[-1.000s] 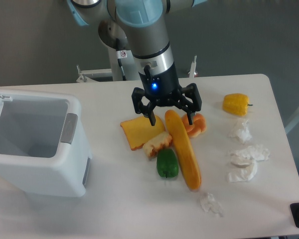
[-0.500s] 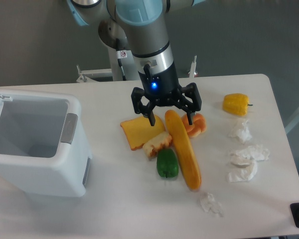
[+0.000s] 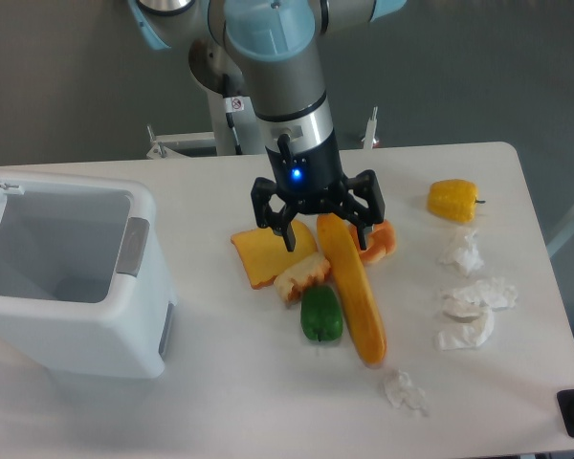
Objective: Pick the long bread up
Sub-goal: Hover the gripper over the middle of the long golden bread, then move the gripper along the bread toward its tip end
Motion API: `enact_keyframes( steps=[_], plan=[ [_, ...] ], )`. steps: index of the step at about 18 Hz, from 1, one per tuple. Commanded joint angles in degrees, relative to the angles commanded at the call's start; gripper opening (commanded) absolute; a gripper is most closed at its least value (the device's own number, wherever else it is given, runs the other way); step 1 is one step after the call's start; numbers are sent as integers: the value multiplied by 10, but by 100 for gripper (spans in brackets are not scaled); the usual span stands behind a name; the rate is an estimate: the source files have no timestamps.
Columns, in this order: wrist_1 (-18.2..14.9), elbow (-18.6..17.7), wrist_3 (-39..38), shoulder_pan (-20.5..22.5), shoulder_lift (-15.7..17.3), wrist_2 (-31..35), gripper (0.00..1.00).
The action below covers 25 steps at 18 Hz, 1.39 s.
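The long bread (image 3: 351,287) is a smooth orange-yellow loaf lying on the white table, running from its upper end near the gripper down to the right of the green pepper (image 3: 320,314). My gripper (image 3: 325,236) is open and hangs over the loaf's upper end, one finger on each side of it. One fingertip is over the flat orange toast slice (image 3: 263,253) and the other fingertip is in front of the small orange bun (image 3: 380,239). The fingers do not grip anything.
A pale bread piece (image 3: 300,275) lies between the toast and the pepper. A yellow pepper (image 3: 452,199) sits at the right. Several crumpled white papers (image 3: 474,311) lie along the right side. A large white bin (image 3: 67,273) stands at the left.
The gripper has lowered slightly toward the loaf's upper end and shifted a little. The food items have not moved.
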Motion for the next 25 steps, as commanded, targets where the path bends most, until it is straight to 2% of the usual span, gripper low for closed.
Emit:
enact_keyframes(
  steps=[5, 8, 13, 17, 20, 25],
  plan=[
    [0, 2, -27, 1, -7, -3, 100],
    [0, 3, -99, 3, -16, 1, 100],
    [-9, -7, -120, 32, -25, 37, 100],
    [-74, -18, -151, 63, -41, 49, 100],
    [-105, -20, -152, 76, -62, 43, 100],
    [-121, -19, -164, 115, -96, -24, 100]
  ],
)
